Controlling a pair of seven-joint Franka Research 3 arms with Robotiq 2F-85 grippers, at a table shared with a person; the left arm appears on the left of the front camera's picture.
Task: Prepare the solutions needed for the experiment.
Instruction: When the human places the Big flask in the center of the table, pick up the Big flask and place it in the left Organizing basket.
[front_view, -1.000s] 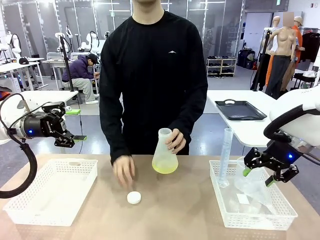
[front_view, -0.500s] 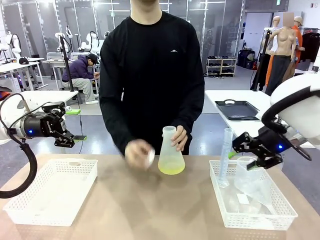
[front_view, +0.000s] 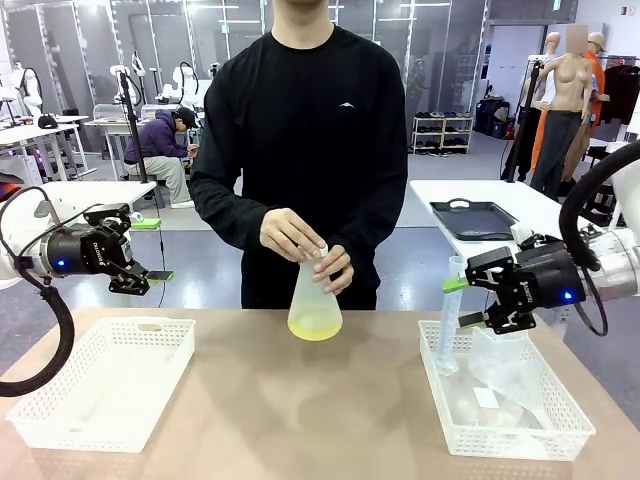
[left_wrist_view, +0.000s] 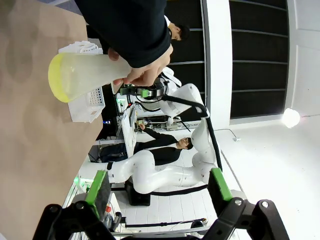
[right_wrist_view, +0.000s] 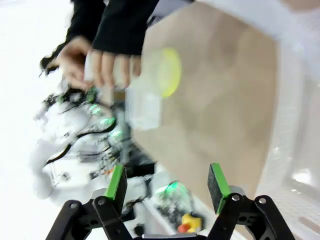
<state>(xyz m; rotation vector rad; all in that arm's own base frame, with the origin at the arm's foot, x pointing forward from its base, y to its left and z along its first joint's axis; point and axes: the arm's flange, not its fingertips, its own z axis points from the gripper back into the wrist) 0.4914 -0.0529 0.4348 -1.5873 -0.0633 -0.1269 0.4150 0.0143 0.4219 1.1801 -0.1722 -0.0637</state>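
A person at the far side holds a translucent conical flask (front_view: 315, 300) just above the table's middle. The solutions show as pale yellow liquid (front_view: 315, 326) in its base. One hand (front_view: 290, 236) covers the flask's mouth and the other hand (front_view: 335, 266) grips its neck. My left gripper (front_view: 150, 250) hangs open and empty above the left basket. My right gripper (front_view: 461, 304) is open and empty beside the graduated cylinder (front_view: 452, 320), pointing towards the flask. The flask (left_wrist_view: 82, 75) and my open gripper (left_wrist_view: 157, 200) appear in the left wrist view. The yellow liquid (right_wrist_view: 169, 72) sits beyond my open gripper (right_wrist_view: 167, 187).
A white mesh basket (front_view: 60, 420) lies at the left. Another white basket (front_view: 560, 430) at the right holds the cylinder and clear labware (front_view: 500, 365). A black tray (front_view: 480, 220) rests on a table behind.
The person picked the white cap off the table and brought that hand to the flask's mouth, shifting the flask a little. My right gripper rose out of the basket and turned left. The left arm stayed still.
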